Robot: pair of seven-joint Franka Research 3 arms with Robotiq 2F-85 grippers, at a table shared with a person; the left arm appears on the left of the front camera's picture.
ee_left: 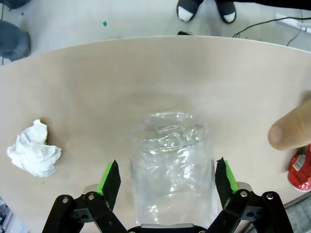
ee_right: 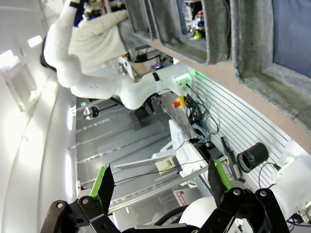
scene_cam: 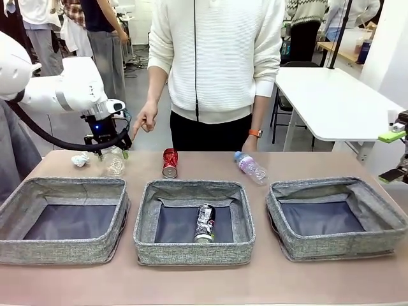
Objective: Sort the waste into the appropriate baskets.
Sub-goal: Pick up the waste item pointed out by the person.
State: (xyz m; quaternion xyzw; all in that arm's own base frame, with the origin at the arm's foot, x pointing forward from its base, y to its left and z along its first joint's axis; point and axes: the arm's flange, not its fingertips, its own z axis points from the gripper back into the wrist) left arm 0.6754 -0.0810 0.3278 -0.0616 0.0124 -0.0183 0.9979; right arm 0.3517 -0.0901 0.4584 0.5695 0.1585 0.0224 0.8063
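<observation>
Container [ee_left: 167, 141] between my fingers looks like thin, light, crushable clear plastic. My left hand [ee_left: 166, 167] stands wide open astride it, holding nothing. I'd squeeze gently across its middle.

**Left gripper open around the clear container**

The left gripper [ee_left: 166, 167] has its jaws spread wide, one green pad on each side of the clear plastic container [ee_left: 167, 141] on the tan table [ee_left: 146, 73]. A white paper ball [ee_left: 34, 154] lies well to the left. At the right edge a person's finger [ee_left: 290, 130] shows near the red drink can [ee_left: 301, 171].
</observation>
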